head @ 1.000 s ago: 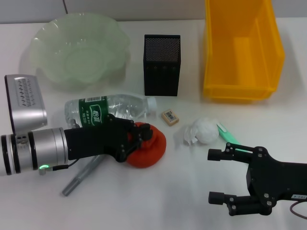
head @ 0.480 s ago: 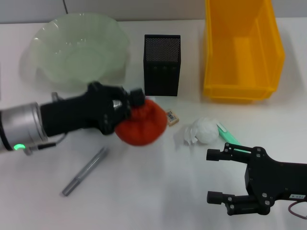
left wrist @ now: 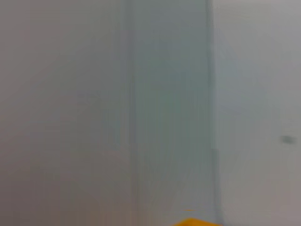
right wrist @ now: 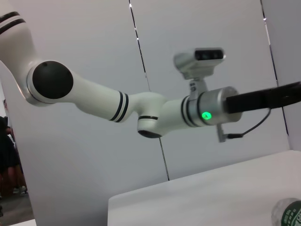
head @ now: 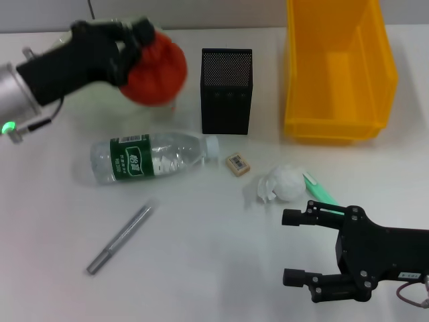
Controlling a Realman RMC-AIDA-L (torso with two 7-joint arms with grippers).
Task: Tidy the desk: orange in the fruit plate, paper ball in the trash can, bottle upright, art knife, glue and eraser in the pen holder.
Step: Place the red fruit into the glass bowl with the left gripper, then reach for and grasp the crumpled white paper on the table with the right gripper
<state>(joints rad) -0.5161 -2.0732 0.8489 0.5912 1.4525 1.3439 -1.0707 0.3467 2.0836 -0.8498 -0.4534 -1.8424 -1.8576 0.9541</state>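
white desk [head: 201, 268], left gripper [head: 134, 43] clasping orange [head: 157, 67]

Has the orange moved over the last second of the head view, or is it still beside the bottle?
Yes. The left gripper has carried the orange off the table, away from the robot, past the lying bottle, to above the fruit plate, left of the pen holder.

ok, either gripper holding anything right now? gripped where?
The left gripper holds the orange, fingers clamped on its upper left side, above the fruit plate. The right gripper is open and empty, near the paper ball.
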